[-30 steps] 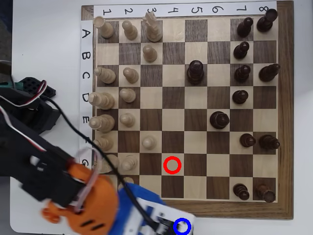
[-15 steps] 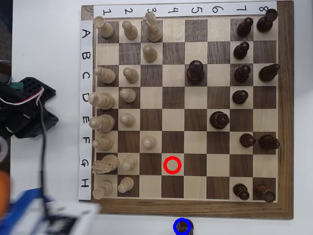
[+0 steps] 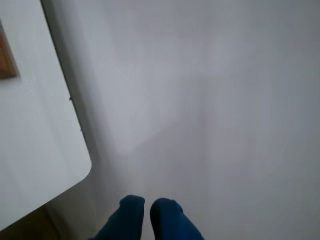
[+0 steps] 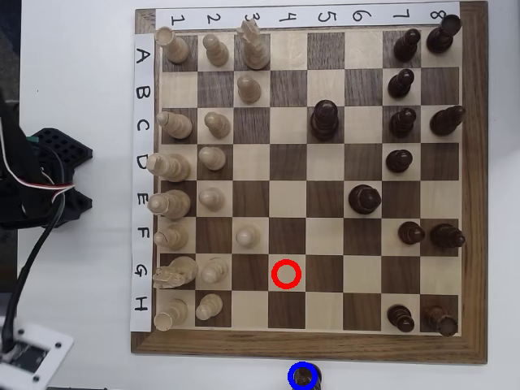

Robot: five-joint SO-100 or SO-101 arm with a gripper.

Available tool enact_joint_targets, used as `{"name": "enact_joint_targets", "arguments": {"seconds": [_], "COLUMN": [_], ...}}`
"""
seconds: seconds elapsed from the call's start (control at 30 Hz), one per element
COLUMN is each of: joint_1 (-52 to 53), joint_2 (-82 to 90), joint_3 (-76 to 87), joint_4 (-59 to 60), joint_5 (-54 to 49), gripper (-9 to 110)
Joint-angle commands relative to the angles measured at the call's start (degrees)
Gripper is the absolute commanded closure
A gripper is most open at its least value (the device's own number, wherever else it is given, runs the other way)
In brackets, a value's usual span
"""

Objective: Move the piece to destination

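Piece: small dark brown wooden pawn [image 4: 304,377], standing upright just below the board's lower frame in the overhead view, at the bottom edge of that picture; seen from straight above, so long axis runs toward the camera, round head uppermost.
Destination: blue ring outline [image 4: 303,365] drawn on white surface; encircles the pawn's head, pawn inside it.
Red ring: same-sized outline [image 4: 285,275] on a pale square in row G, column 4; nothing standing in it.
Board: wooden chessboard [image 4: 474,203], alternating dark and pale squares, brown frame, white paper strips with numbers 1–8 along the top and letters A–H down the left side.
Pale pieces: light wood, turned shapes [image 4: 174,166], grouped in columns 1–3.
Dark pieces: dark brown, round-topped [image 4: 325,119], mostly in columns 7–8, two larger ones nearer the middle.
Table: smooth white top [image 4: 89,73], matte, rounded corner visible in the wrist view [image 3: 45,130].
Arm base: black housing with wires [image 4: 41,179] at the left of the overhead view, well apart from the pawn.
Pincer: two blue fingertips [image 3: 147,212] at the bottom of the wrist view, close together with a narrow gap, holding nothing; facing a blurred plain grey-white background.
Room: beyond the table edge, only soft grey blur; cannot tell more.
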Motion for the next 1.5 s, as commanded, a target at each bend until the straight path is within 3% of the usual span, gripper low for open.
{"name": "enact_joint_targets", "arguments": {"seconds": [0.0,0.67,1.47], "joint_1": [10.0,10.7,10.7], "joint_2": [15.1,36.7,36.7], "joint_3": [19.1,45.9,47.4], "joint_4": [-4.7,-0.6,-2.0], "joint_5": [-10.4,-14.9,-14.9], "gripper": [101,101,101]}}
